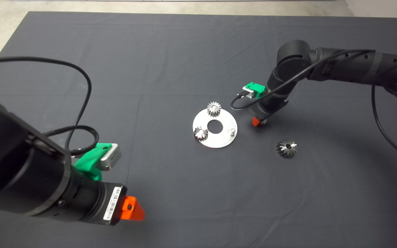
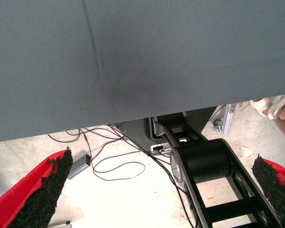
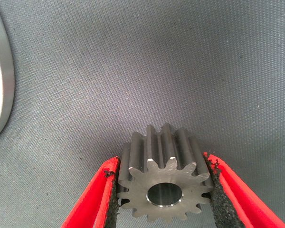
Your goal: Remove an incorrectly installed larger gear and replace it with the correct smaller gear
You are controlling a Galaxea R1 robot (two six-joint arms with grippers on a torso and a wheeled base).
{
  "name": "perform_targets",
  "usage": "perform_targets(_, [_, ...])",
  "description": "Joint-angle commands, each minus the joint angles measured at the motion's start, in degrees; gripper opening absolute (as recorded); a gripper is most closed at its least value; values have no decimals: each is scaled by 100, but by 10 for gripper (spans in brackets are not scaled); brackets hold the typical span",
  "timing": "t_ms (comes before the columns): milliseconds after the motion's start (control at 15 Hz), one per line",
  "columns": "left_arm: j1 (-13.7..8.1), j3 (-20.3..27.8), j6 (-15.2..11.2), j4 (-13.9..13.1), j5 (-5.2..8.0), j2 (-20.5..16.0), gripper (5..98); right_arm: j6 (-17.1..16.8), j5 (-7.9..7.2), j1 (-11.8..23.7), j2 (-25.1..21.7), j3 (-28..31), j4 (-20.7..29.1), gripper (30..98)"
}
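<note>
My right gripper [image 1: 258, 122] is low over the mat, just right of the round silver plate [image 1: 219, 142]. It is shut on the smaller gear [image 3: 161, 161], a dark-grey steel gear with straight teeth and a centre hole, and both black pads press on its teeth. The larger gear [image 1: 286, 148], dark with flared teeth, lies loose on the mat to the right of the plate, apart from the gripper. My left gripper [image 1: 133, 208] is parked at the lower left, and its fingers [image 2: 42, 190] stand wide open with nothing between them.
Two light silver gears [image 1: 214, 109] [image 1: 201, 133] sit on the plate, and a small bare peg [image 1: 232, 130] stands near its right rim. The plate's edge [image 3: 1, 71] shows beside the held gear. Beyond the mat's edge are floor cables [image 2: 118, 168], the robot's base and a person's foot [image 2: 275, 107].
</note>
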Motion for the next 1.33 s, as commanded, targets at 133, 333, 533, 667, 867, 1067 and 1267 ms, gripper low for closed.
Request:
perform_targets(133, [-37, 92, -20, -113, 1, -9, 977, -22, 15, 125, 0, 69, -194, 424])
perform_targets(333, [-37, 92, -20, -113, 1, -9, 977, -13, 24, 133, 17, 78, -194, 423])
perform_targets(533, [-37, 92, -20, -113, 1, -9, 977, 13, 6, 151, 60, 105, -185, 415])
perform_targets(667, [-41, 92, -15, -113, 1, -9, 977, 13, -51, 208, 214, 97, -185, 416])
perform_targets(867, [-37, 84, -2, -113, 1, -1, 977, 13, -363, 491, 333, 67, -176, 414])
perform_targets(1067, [-37, 84, 6, -113, 1, 8, 977, 13, -384, 743, 425, 44, -141, 414])
perform_targets(1267, [-37, 84, 15, -113, 1, 8, 977, 13, -504, 963, 600, -91, -120, 413])
